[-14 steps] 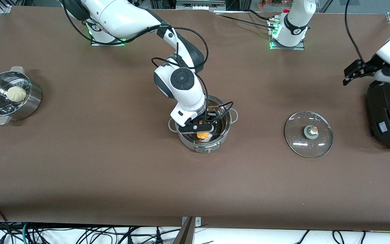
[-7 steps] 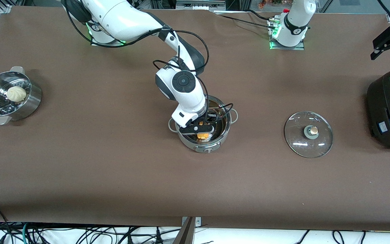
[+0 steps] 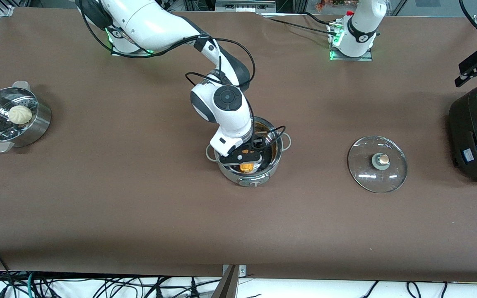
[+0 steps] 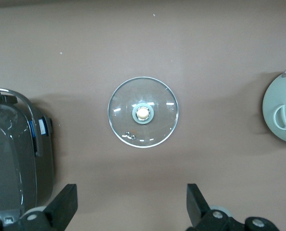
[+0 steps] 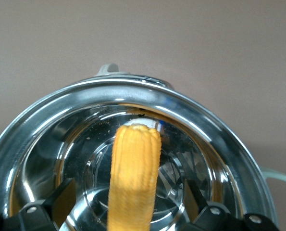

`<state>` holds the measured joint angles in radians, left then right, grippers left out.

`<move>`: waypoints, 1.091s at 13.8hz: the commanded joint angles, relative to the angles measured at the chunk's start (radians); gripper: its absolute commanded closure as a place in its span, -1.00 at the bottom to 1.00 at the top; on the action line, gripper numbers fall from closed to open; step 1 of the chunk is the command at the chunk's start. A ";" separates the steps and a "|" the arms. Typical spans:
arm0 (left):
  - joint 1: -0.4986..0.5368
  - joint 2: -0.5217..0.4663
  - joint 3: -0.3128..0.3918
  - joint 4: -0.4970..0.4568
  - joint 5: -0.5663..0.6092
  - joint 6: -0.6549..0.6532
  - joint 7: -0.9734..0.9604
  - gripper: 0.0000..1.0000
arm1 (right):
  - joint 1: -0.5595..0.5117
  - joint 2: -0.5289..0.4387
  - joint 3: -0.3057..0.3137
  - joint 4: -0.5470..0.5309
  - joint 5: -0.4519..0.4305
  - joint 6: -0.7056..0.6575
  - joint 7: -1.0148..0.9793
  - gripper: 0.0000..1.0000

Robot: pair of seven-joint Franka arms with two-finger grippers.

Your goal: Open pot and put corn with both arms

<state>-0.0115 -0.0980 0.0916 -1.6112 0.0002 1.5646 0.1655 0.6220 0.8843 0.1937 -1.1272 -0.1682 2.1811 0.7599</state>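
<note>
The right hand (image 3: 249,158), spread inside the pot (image 3: 273,163), hides most of the corn (image 5: 133,178); the left hand (image 4: 130,209), spread, hangs above the lid (image 4: 143,112).

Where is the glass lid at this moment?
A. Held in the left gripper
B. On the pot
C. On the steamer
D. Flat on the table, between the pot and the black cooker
D: the glass lid lies on the table between the open pot and the black cooker.
</note>
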 commanded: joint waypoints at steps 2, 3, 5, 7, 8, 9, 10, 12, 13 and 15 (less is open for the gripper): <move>-0.018 0.060 0.005 0.057 -0.012 -0.035 -0.001 -1.00 | -0.005 -0.050 -0.007 0.034 -0.019 -0.101 -0.017 -1.00; -0.031 0.066 0.011 0.057 -0.012 -0.035 -0.006 -1.00 | -0.027 -0.082 -0.007 0.032 -0.016 -0.150 -0.078 -1.00; -0.051 0.066 0.014 0.056 -0.016 -0.037 -0.017 -1.00 | -0.079 -0.177 -0.007 0.030 -0.010 -0.309 -0.248 -1.00; -0.076 0.067 0.013 0.057 -0.017 -0.035 -0.081 -1.00 | -0.161 -0.255 -0.007 0.029 0.059 -0.421 -0.388 -1.00; -0.082 0.067 0.013 0.057 -0.019 -0.035 -0.111 -1.00 | -0.207 -0.287 -0.010 0.027 0.096 -0.470 -0.466 -1.00; -0.084 0.069 0.013 0.057 -0.032 -0.035 -0.118 -1.00 | -0.262 -0.312 -0.010 0.027 0.102 -0.530 -0.529 -1.00; -0.085 0.072 0.011 0.057 -0.034 -0.037 -0.119 -1.00 | -0.301 -0.335 -0.010 0.027 0.101 -0.581 -0.566 -1.00; -0.082 0.099 0.013 0.057 -0.034 -0.035 -0.116 -1.00 | -0.359 -0.379 -0.054 0.026 0.102 -0.664 -0.576 -1.00; -0.076 0.101 0.011 0.056 -0.037 -0.034 -0.118 -1.00 | -0.378 -0.396 -0.084 0.026 0.102 -0.694 -0.608 -1.00; -0.076 0.101 0.010 0.056 -0.037 -0.034 -0.118 -1.00 | -0.386 -0.426 -0.170 0.026 0.102 -0.750 -0.722 -1.00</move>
<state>-0.0888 -0.0142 0.0980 -1.5903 -0.0138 1.5513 0.0544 0.2359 0.5071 0.0847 -1.0669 -0.0813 1.4729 0.1150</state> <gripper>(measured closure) 0.000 0.000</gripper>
